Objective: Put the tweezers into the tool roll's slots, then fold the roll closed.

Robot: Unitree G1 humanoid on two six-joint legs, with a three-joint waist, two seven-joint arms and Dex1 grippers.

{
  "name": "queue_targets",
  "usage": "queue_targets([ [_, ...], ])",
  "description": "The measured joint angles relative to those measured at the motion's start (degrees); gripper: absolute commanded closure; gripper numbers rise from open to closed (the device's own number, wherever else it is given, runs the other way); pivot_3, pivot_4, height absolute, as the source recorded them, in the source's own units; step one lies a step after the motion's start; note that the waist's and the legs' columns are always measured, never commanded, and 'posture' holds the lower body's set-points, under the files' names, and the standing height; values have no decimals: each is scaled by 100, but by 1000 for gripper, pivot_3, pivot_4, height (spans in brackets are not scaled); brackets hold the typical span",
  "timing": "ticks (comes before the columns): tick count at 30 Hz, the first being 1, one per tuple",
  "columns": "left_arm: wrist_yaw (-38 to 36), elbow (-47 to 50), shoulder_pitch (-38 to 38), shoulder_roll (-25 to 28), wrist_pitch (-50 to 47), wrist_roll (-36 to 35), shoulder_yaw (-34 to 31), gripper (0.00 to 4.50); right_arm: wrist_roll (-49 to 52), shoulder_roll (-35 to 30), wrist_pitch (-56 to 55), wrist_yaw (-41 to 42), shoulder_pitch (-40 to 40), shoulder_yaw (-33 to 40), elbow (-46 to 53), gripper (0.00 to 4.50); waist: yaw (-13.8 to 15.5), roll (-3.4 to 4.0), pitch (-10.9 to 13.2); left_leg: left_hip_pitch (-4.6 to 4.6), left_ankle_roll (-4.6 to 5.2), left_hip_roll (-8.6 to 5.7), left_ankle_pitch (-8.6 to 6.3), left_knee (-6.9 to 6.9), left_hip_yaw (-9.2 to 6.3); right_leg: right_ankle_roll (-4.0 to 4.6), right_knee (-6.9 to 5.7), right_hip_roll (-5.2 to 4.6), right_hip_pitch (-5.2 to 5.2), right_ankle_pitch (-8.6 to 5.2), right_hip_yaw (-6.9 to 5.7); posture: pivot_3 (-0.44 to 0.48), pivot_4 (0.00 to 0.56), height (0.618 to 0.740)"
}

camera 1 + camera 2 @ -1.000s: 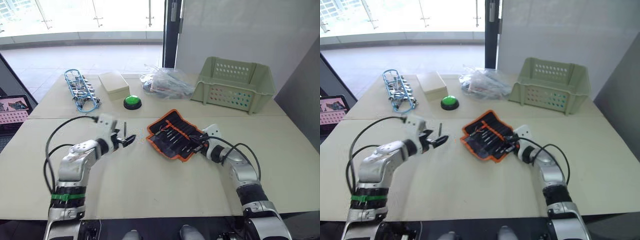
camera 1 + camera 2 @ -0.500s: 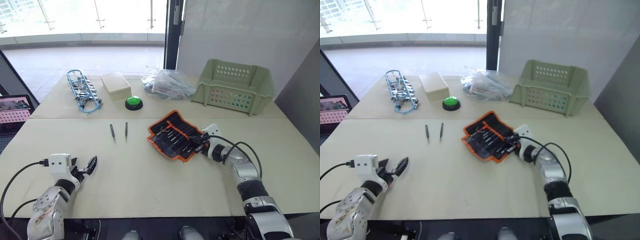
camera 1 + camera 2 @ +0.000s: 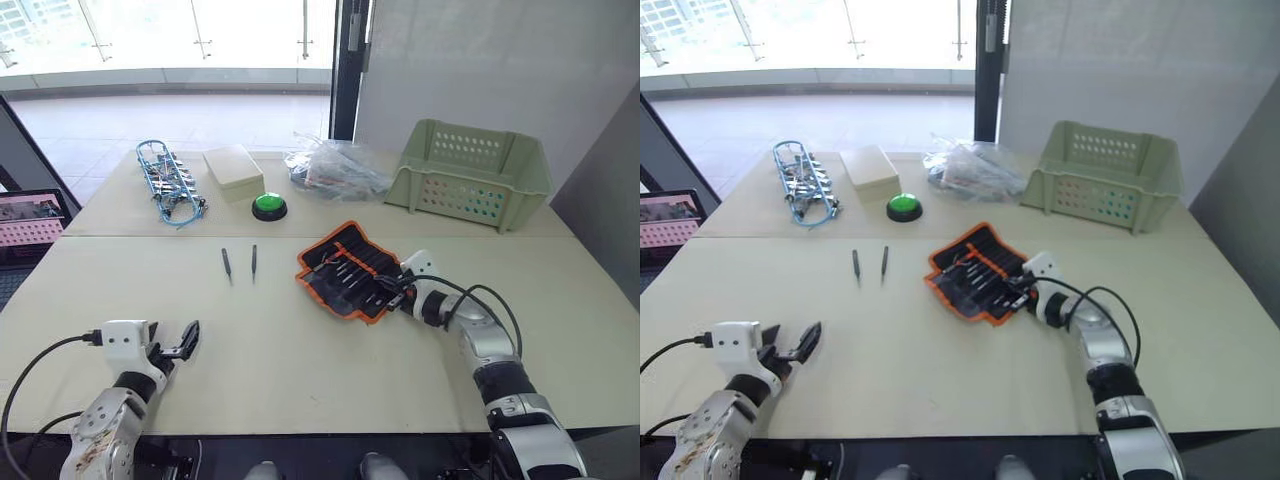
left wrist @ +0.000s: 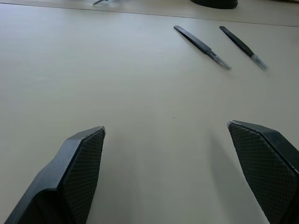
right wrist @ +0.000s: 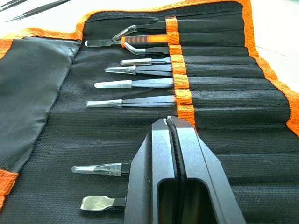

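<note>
The tool roll (image 3: 348, 268) lies open in the middle of the table, black with orange edging. Several tweezers (image 5: 135, 84) sit in its slots (image 5: 219, 86), tips poking out past an orange band. My right gripper (image 5: 167, 122) is shut, its tip resting over the roll's inner face at that band, at the roll's right end (image 3: 396, 290). Two loose black tweezers (image 3: 226, 264) (image 3: 253, 261) lie side by side on the table left of the roll. My left gripper (image 3: 186, 340) hangs open near the table's front left, well short of those two tweezers (image 4: 202, 46).
Along the far side stand a blue wire bundle (image 3: 167, 184), a beige box (image 3: 233, 170), a green button (image 3: 267, 205), a clear plastic bag (image 3: 335, 170) and a green perforated basket (image 3: 470, 172). A screen (image 3: 25, 215) sits off the table's left edge.
My left gripper has pulled back from the loose tweezers to the table's front left, leaving two lying there. The right gripper has stayed on the roll.
</note>
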State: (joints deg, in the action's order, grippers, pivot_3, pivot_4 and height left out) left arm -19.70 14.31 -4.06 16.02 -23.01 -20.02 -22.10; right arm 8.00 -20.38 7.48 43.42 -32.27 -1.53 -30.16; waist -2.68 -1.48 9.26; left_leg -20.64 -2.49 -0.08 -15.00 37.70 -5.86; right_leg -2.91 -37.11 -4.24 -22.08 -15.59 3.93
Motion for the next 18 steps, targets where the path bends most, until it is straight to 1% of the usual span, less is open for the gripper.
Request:
queue_targets([
  [3, 288, 127, 501, 3, -348, -13, 173, 47, 0, -9, 64, -13, 82, 2, 150, 4500, 10, 0, 0, 0, 0, 0, 0, 0, 0, 0, 0, 0, 0, 0, 0, 0, 150, 740],
  [5, 675, 131, 856, -51, -624, 79, 264, 47, 1, -3, 108, -17, 144, -4, 263, 4500, 13, 0, 0, -1, 0, -2, 0, 0, -1, 0, 0, -1, 0, 0, 0, 0, 150, 740],
  [8, 1228, 104, 1118, -247, -1008, 228, 387, 47, 2, -2, 180, -26, 192, -8, 382, 4500, 6, 0, 0, -4, 1, -2, -1, -1, -1, 0, 0, -1, -3, 0, 0, 0, 150, 740],
  [10, 1471, 11, 1267, -398, -1188, 292, 476, 47, 2, -8, 212, -53, 212, 3, 429, 4500, 17, -1, 0, -7, 1, -2, 0, -1, -2, 0, 1, -1, -4, 0, -1, 0, 150, 740],
  [13, 1727, -169, 1600, -522, -1373, 336, 572, 859, 3, -10, 270, -104, 238, 14, 480, 4500, 20, -1, 0, -8, -1, -3, 0, 0, -3, 0, 1, -1, -4, 0, -1, 0, 150, 740],
  [15, 1880, -303, 1941, -541, -1482, 411, 664, 1503, 3, -2, 282, -127, 244, 17, 492, 4500, 22, -2, 0, -8, -2, -4, 1, 1, -3, -1, 1, 0, -4, 0, -2, 0, 150, 740],
  [18, 2055, -508, 2411, -661, -1502, 426, 743, 1503, 3, 36, 288, -142, 238, 8, 503, 4500, 14, -2, 0, -8, -1, -5, 1, 1, -3, -1, 2, -2, -4, 0, -2, 0, 150, 740],
])
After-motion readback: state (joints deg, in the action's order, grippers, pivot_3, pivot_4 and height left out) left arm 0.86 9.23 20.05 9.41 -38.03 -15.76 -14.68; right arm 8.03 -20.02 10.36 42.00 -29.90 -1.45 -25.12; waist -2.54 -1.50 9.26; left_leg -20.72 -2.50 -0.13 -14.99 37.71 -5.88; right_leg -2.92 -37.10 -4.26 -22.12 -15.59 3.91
